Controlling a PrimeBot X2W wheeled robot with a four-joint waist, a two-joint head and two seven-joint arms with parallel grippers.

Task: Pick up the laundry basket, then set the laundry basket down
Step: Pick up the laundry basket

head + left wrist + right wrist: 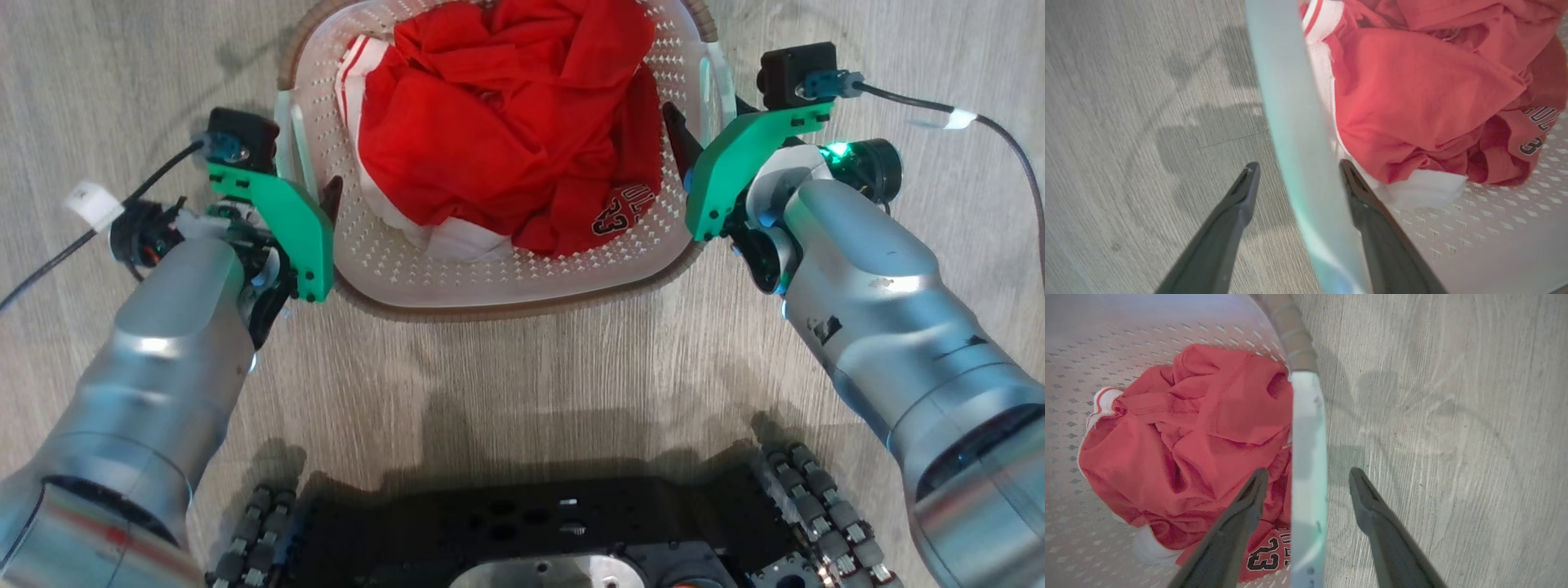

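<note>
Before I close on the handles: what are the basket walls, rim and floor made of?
Laundry basket walls: white moulded plastic, judging by the punched hole rows. Rim: brown woven look, perhaps wrapped or moulded. Floor: pale matte wood-grain planks, probably laminate.

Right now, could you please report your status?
Left gripper open, jaws astride one handle. Right gripper open, astride the other handle. Laundry basket holds red clothes. No obstruction seen.

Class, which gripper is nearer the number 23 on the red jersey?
Right. The right gripper straddles the basket handle beside the number 23; the left gripper straddles the opposite handle, across the jersey.
</note>
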